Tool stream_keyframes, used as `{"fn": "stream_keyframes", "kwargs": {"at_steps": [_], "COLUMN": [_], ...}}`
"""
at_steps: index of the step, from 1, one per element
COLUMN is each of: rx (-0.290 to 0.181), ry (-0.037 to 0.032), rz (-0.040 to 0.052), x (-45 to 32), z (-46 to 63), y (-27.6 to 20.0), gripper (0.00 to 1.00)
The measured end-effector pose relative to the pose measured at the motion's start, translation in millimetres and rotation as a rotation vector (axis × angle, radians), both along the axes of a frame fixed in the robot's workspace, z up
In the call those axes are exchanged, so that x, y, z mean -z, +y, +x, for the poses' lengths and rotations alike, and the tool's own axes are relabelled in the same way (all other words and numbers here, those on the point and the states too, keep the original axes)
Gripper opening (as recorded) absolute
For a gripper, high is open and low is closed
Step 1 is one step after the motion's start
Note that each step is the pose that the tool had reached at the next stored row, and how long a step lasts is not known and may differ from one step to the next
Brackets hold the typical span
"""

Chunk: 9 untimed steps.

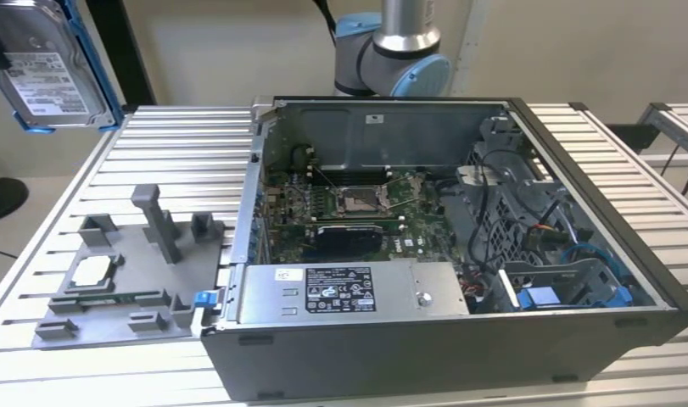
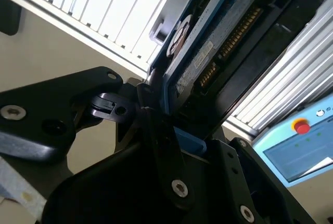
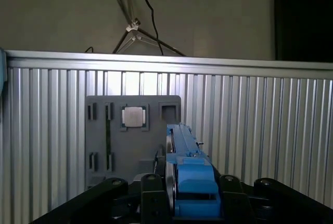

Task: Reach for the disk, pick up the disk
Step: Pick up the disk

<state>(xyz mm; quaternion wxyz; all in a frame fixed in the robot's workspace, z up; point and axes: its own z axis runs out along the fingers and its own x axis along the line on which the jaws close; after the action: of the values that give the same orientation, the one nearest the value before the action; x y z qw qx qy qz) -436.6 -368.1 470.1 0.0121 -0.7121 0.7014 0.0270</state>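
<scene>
From where I stand, the job looks essentially done: at the exterior view's far left the disk (image 1: 55, 72) hangs in the air, label facing out, well clear of the slatted table (image 1: 174, 144). In the first wrist view the gripper (image 3: 190, 199) has its fingers (image 3: 151, 195) pressed together on the disk's blue bracket (image 3: 193, 182), pinching it edge-on, so I judge both the reach and the pick-up complete, with nothing left but to hold on. Below and to the right lies the grey fixture plate (image 1: 106, 288), its upright posts (image 1: 151, 216) standing well under the disk and a small chip (image 1: 92, 270) sitting in one pocket. Further right, the open computer case (image 1: 434, 339) stands well apart, its near wall and the arm's base (image 1: 389, 51) behind it being the only tall edges around. The air around the disk itself looks free.
</scene>
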Motion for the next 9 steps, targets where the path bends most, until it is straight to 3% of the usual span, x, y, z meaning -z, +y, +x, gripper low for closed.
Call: {"fn": "stream_keyframes", "kwargs": {"at_steps": [9], "rx": [0.0], "ry": [0.0001], "rz": [0.0], "x": [0.0], "z": [5.9], "y": [0.0], "gripper": [0.0]}}
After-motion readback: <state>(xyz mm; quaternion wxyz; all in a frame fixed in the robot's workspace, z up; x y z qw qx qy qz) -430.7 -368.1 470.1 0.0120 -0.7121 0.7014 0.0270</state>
